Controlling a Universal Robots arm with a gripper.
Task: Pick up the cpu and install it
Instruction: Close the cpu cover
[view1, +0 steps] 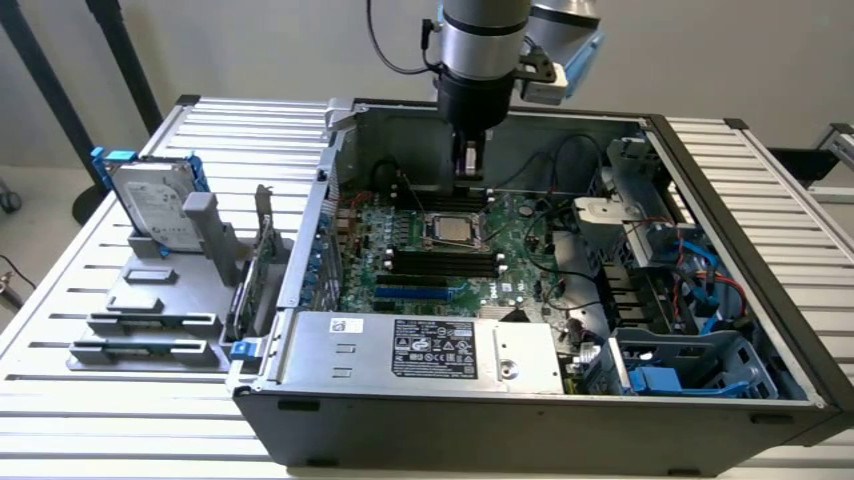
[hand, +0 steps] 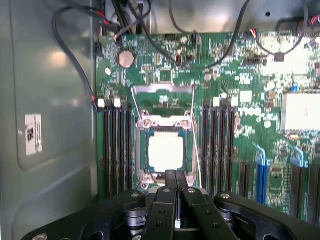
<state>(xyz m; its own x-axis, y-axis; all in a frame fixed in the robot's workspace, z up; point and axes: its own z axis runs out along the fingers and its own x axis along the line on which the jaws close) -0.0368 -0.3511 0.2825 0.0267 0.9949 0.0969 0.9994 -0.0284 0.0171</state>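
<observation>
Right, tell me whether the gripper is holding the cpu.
No, the cpu lies flat in the motherboard socket, and the gripper is shut with nothing between its fingers.

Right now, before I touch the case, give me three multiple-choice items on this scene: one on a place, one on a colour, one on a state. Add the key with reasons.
1. Where is the cpu?
A. in the socket on the motherboard
B. on the table beside the case
C. between the gripper's fingers

2. What colour is the frame on the upright hard drive?
A. red
B. blue
C. yellow

3. How is the gripper?
A. open around the hard drive
B. shut on the cpu
C. shut, holding nothing

Key:
1 A: the wrist view shows it lying flat in the socket.
2 B: blue edges show round the drive in the exterior view.
3 C: its fingers meet above the cpu with nothing between them.
</observation>
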